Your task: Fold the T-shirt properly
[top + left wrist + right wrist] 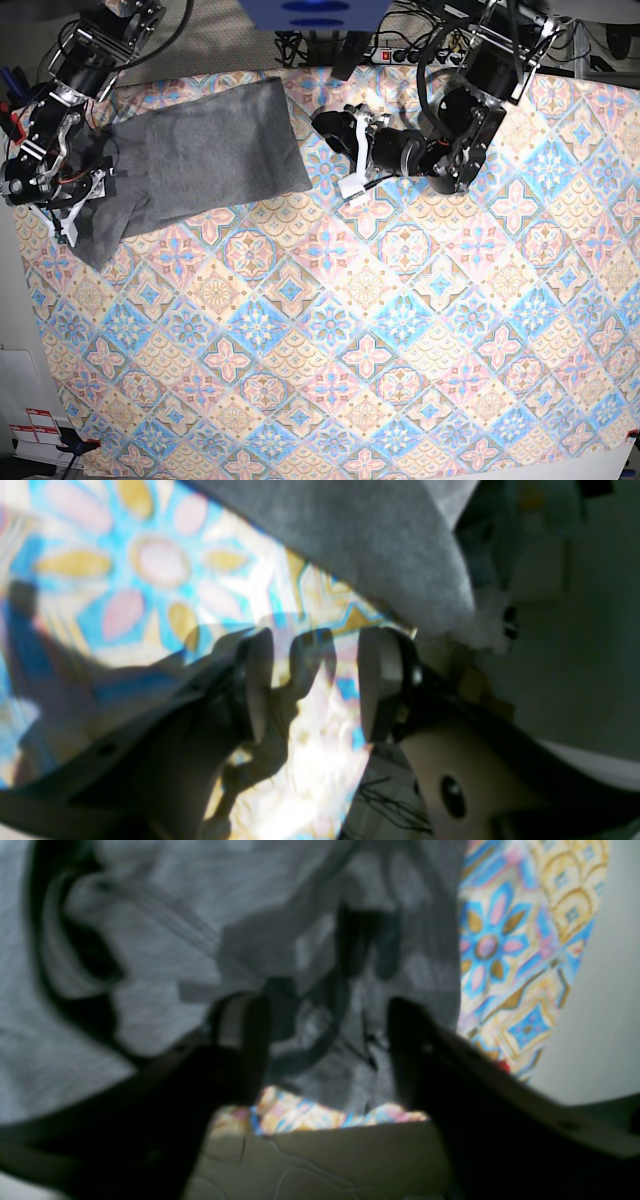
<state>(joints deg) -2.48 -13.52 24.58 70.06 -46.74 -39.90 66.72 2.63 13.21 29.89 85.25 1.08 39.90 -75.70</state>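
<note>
Near the far-left corner of the table lies the T-shirt (205, 150), grey, partly folded: a flat rectangular panel w/ a rumpled lower part trailing toward the left edge. It rests on the tablecloth (350, 330), a tile pattern in blue, pink and yellow.

Right gripper (68, 205) sits over that rumpled end. Wrist view: the right gripper (325, 1040) has its fingers (245, 1040) spread wide, grey cloth lying beyond and between the tips, creased and shadowed, nothing pinched. Just behind the tips a strip of tablecloth shows, and to the right of them more pattern runs up the shirt's edge. Picture is blurred, so whether the pads touch fabric is unclear.

Left gripper (345, 150) is just beside the shirt's right edge, apart from it in the base view. Wrist view: left gripper (310, 680) w/ fingers (375, 680) parted, only tablecloth between them; the T-shirt (360, 540) corner lies ahead of the tips, not gripped.
</note>
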